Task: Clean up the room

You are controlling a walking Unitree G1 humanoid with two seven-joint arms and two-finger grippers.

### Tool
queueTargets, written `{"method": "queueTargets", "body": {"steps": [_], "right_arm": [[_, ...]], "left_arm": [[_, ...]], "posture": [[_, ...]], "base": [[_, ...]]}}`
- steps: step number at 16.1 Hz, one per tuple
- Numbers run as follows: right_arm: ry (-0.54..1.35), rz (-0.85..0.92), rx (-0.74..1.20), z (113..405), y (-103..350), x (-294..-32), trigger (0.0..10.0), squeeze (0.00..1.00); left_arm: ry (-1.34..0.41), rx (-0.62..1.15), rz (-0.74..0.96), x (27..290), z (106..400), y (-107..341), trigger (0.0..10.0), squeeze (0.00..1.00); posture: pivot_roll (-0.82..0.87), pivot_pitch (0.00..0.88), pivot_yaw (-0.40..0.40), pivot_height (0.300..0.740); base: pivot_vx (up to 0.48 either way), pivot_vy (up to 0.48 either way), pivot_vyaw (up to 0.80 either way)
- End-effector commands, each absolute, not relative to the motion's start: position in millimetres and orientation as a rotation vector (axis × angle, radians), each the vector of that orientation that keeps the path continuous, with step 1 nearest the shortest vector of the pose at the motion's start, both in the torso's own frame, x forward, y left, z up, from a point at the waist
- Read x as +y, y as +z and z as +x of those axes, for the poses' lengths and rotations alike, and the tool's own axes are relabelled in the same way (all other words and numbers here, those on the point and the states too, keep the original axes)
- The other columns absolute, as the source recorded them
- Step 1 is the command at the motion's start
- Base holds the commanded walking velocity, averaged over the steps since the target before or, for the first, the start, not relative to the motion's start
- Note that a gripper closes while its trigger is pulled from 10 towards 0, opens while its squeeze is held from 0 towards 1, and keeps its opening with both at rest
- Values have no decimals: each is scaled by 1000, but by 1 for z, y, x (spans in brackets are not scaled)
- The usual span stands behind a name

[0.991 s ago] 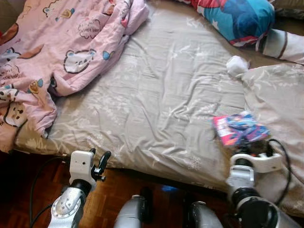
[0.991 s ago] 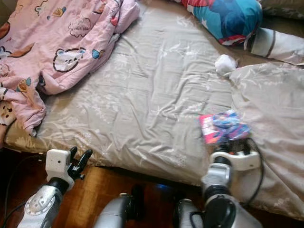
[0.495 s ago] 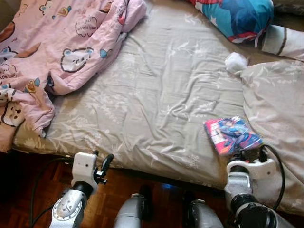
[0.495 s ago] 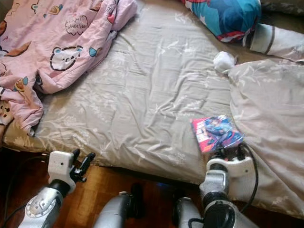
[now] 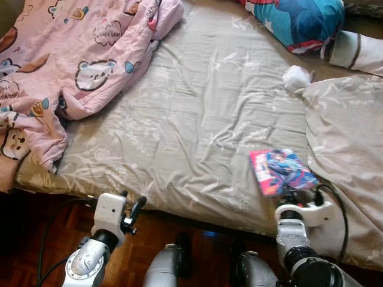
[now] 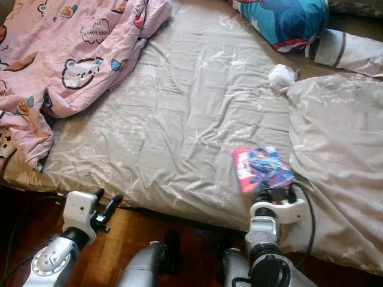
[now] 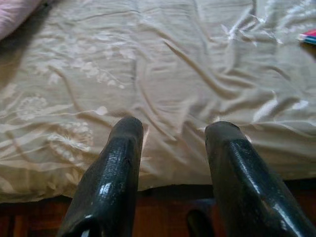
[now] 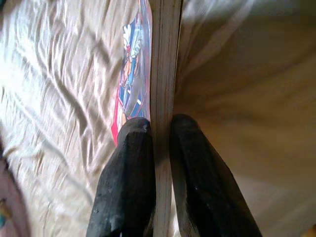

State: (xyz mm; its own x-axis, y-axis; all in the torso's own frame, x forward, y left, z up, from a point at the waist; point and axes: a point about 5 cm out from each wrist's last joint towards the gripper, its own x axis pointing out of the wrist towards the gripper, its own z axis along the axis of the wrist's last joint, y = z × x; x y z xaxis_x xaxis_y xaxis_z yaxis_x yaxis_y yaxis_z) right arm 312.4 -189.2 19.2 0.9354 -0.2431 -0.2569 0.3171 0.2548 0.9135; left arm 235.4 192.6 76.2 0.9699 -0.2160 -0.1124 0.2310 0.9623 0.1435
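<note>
A comic book (image 5: 280,171) with a pink and blue cover is held just above the grey bed sheet (image 5: 197,113), near the bed's front right edge. My right gripper (image 5: 297,194) is shut on the book's near edge; in the right wrist view both fingers (image 8: 133,168) clamp the book (image 8: 163,69) by its page block. My left gripper (image 5: 133,210) is open and empty, raised at the bed's front edge over the wooden floor; its fingers (image 7: 118,163) point at the sheet.
A rumpled pink cartoon blanket (image 5: 72,66) covers the bed's left side. A blue and red pillow (image 5: 305,21) and a striped pillow (image 5: 359,54) lie at the back right. A white wad (image 5: 296,78) sits beside a grey pillow (image 5: 347,137) on the right.
The right gripper has carried the book leftward and slightly nearer, away from the grey pillow. The left gripper has shifted a little right.
</note>
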Motion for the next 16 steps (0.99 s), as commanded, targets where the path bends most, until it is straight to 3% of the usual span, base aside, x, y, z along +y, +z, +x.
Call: {"method": "queueTargets", "body": {"steps": [1, 3, 4, 5, 6, 7, 12, 16], "right_arm": [[-387, 1276, 125, 304, 8, -180, 10000, 0], [-420, 1268, 121, 301, 5, -185, 10000, 0], [-422, 1264, 118, 301, 5, -187, 10000, 63], [-427, 1260, 104, 301, 7, -190, 10000, 392], [-419, 1262, 73, 303, 10, -194, 10000, 302], [-398, 1258, 48, 307, 15, -196, 10000, 0], [-366, 1273, -102, 320, 37, -209, 10000, 0], [-371, 1276, -78, 311, 26, -208, 10000, 0]], "left_arm": [[-217, 151, 175, 198, 227, 68, 10000, 0], [-224, 155, 182, 198, 226, 67, 10000, 0], [-223, 155, 182, 198, 226, 66, 10000, 0], [-222, 155, 183, 198, 225, 66, 10000, 0], [-220, 154, 183, 198, 225, 66, 10000, 0], [-218, 153, 184, 198, 225, 67, 10000, 0], [-218, 146, 194, 199, 225, 68, 10000, 0], [-227, 143, 209, 198, 223, 68, 10000, 0]], "posture": [[300, 443, 125, 740], [300, 445, 125, 740], [300, 445, 125, 740], [300, 445, 125, 740], [297, 444, 123, 740], [297, 444, 123, 740], [301, 445, 127, 740], [304, 447, 127, 740]], "base": [[0, 0, 0], [0, 0, 0], [0, 0, 0], [0, 0, 0], [0, 0, 0], [0, 0, 0], [0, 0, 0], [0, 0, 0]]}}
